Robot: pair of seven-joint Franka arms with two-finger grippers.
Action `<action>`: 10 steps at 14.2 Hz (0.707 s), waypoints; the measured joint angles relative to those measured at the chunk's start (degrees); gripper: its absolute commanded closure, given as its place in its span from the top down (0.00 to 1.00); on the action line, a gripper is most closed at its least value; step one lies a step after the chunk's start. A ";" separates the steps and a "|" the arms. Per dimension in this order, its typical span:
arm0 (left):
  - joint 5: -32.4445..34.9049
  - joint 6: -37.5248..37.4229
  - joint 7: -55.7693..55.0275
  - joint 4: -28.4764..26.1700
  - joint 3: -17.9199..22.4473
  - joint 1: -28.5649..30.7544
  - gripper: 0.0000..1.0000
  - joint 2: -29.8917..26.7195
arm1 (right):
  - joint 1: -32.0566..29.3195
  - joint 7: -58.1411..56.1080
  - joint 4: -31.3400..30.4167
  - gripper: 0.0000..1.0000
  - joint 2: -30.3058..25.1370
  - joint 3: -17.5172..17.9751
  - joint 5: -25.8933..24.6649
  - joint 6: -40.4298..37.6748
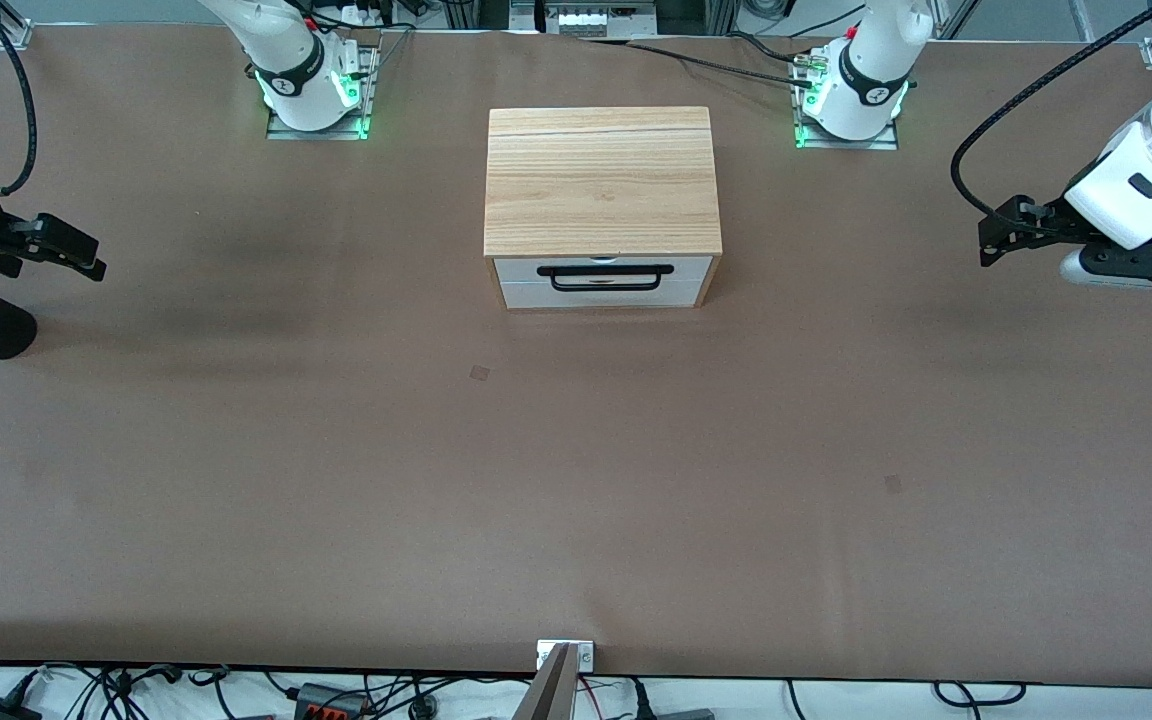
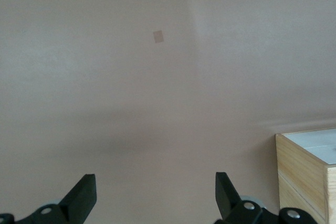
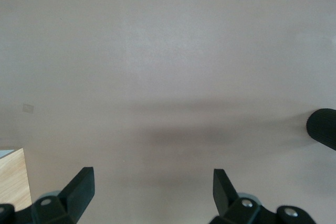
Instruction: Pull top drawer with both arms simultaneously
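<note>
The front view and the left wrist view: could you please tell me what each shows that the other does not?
Only the front view shows the top drawer's black handle and the right claw. Only the left wrist view shows the cabinet's wooden side. Both show the wooden cabinet.

Broad surface (image 1: 336, 480) covered in a matte, pinkish-brown sheet, running the full width of the front view. A small cabinet (image 1: 601, 180) with a light-wood top stands directly on it, midway between the two arm bases, its white drawer fronts facing the front camera. The right arm's base (image 1: 311, 95) and the left arm's base (image 1: 851, 105) are bolted on metal plates at the edge farthest from that camera. Two small darker square patches mark the covering: one (image 1: 479, 373) just in front of the cabinet, one (image 1: 893, 484) nearer the camera, toward the left arm's end.
</note>
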 measured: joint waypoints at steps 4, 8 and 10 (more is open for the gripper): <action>-0.18 -3.63 0.00 0.08 -0.09 -0.30 1.00 0.49 | -0.03 0.00 -0.04 1.00 1.42 -0.03 1.23 0.76; -5.30 -11.28 0.01 0.19 -0.15 -0.35 1.00 1.69 | 0.21 0.00 -0.07 1.00 4.36 0.07 1.76 1.56; -6.12 -16.84 1.23 0.19 -0.15 -0.34 1.00 2.42 | 0.66 0.00 -0.09 1.00 6.25 0.11 1.91 2.28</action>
